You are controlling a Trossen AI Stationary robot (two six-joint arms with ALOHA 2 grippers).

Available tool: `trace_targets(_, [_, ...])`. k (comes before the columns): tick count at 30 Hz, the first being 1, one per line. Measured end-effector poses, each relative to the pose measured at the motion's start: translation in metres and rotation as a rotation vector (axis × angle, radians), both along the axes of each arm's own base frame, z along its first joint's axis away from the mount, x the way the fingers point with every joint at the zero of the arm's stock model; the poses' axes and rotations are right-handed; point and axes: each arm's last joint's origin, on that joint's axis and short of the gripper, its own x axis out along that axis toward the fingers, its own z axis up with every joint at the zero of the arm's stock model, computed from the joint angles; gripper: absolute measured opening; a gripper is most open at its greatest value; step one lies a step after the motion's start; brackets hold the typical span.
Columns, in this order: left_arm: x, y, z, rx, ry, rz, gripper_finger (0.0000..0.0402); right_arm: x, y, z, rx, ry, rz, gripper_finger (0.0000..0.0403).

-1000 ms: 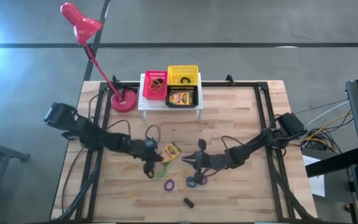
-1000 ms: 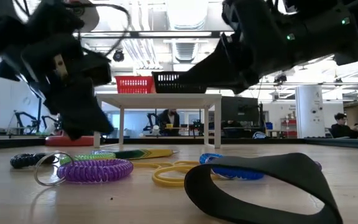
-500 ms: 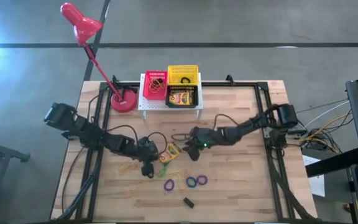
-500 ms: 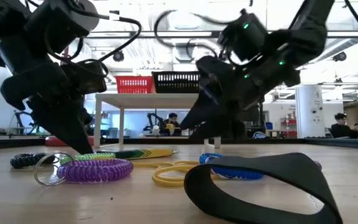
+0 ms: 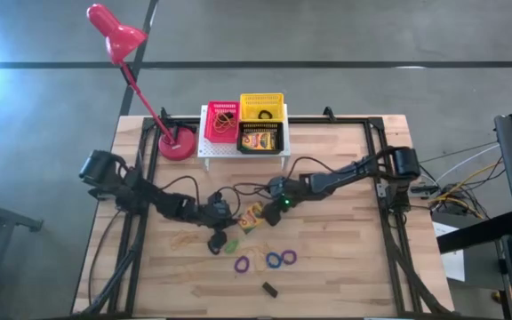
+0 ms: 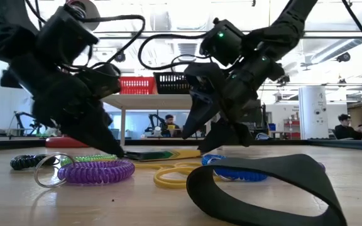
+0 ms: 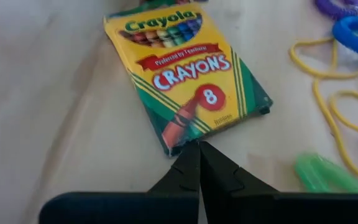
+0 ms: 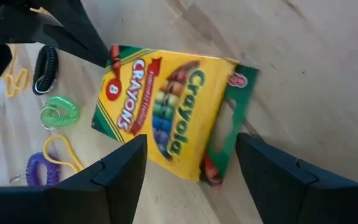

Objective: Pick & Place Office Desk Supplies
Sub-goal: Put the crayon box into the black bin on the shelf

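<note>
Two arms meet at the middle of the table (image 5: 345,258) in the high view. At upper center the rack (image 5: 243,149) already holds some supplies. The right gripper (image 8: 191,171), fingers spread wide, straddles the green end of the crayon box (image 5: 251,218), apparently to grasp it. The left gripper (image 7: 199,163), pinched shut and empty, touches the opposite corner, seemingly bracing it. Elastic loops (image 5: 280,260) lie lower center.

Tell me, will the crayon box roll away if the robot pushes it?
Probably not: the crayon box lies flat on the wooden table, so it would likely slide. It looks like thin cardboard, probably light and easily dented.
</note>
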Motion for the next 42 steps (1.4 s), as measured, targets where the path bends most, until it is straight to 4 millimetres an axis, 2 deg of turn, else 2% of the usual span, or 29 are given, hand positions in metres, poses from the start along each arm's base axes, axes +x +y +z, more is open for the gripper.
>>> trace_targets(8, [0.011,0.011,-0.001,0.052,-0.019,-0.005,0.0003,0.006,0.001,-0.016,0.037,0.042,0.067,0.023])
trace_targets(12, [0.012,0.011,0.0,0.067,-0.033,-0.011,0.0003,0.001,0.003,-0.019,-0.001,0.041,0.094,0.0203])
trace_targets(17, [0.012,0.011,0.001,0.07,-0.04,-0.006,0.0003,-0.003,0.015,-0.01,-0.105,0.015,0.088,0.0151])
trace_targets(22, [0.012,0.013,0.007,0.08,-0.059,0.011,0.0003,-0.006,0.034,-0.007,-0.231,0.003,0.06,0.0088])
trace_targets(28, [0.004,0.013,0.034,0.075,-0.076,0.009,0.0003,-0.013,0.07,-0.002,-0.406,-0.037,0.014,0.003])
trace_targets(35, [-0.016,0.017,0.061,0.097,-0.067,0.029,0.0004,-0.028,0.115,0.01,-0.603,-0.128,-0.071,0.0009])
trace_targets(39, [-0.024,0.02,0.06,0.108,-0.08,0.059,0.0004,-0.038,0.13,0.028,-0.697,-0.205,-0.147,0.0008])
trace_targets(42, [-0.026,0.02,0.057,0.097,-0.096,0.07,0.0004,-0.045,0.134,0.049,-0.747,-0.273,-0.229,0.0008])
